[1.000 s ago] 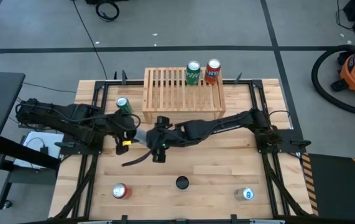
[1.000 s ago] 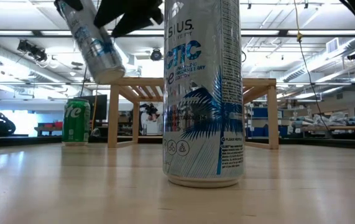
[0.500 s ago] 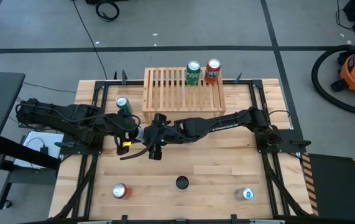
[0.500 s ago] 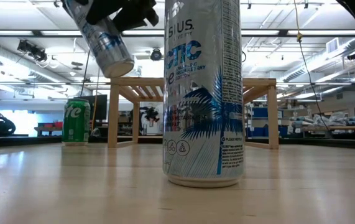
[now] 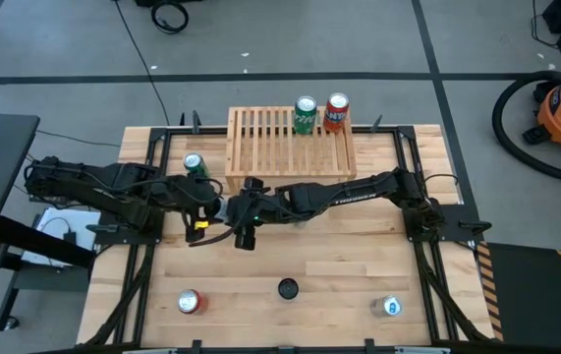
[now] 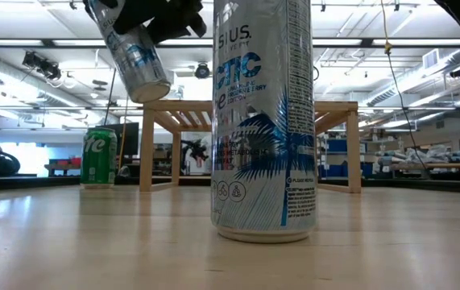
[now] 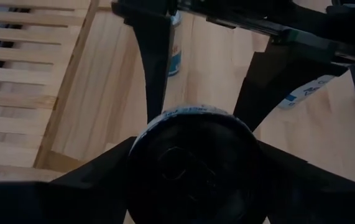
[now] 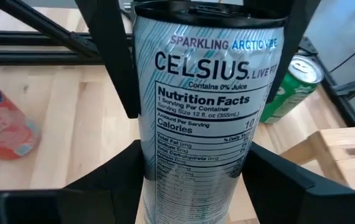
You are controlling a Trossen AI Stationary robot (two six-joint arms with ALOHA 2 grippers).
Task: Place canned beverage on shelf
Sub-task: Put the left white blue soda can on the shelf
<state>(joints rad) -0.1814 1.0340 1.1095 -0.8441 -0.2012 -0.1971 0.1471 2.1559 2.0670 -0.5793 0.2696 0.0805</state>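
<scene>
Both hands meet just in front of the shelf's near-left corner, with one can between them. The right hand (image 5: 233,218) has its dark fingers (image 8: 112,59) closed on the sides of a silver Celsius can (image 8: 205,112), label facing its wrist camera. From table height that can (image 6: 131,56) hangs tilted in the air, its base lower and swung toward the shelf (image 6: 250,109). The left hand (image 5: 209,208) sits at the can's end; its two fingers (image 7: 155,62) run along either side of the dark round can end (image 7: 193,165), and whether they press it or stand just clear I cannot tell.

Beyond the hands, the shelf (image 5: 290,147) carries a green can (image 5: 305,114) and a red can (image 5: 336,112) on its far right. Another green can (image 5: 195,165) stands on the worktop (image 5: 339,275) just behind the left hand, beside the shelf.
</scene>
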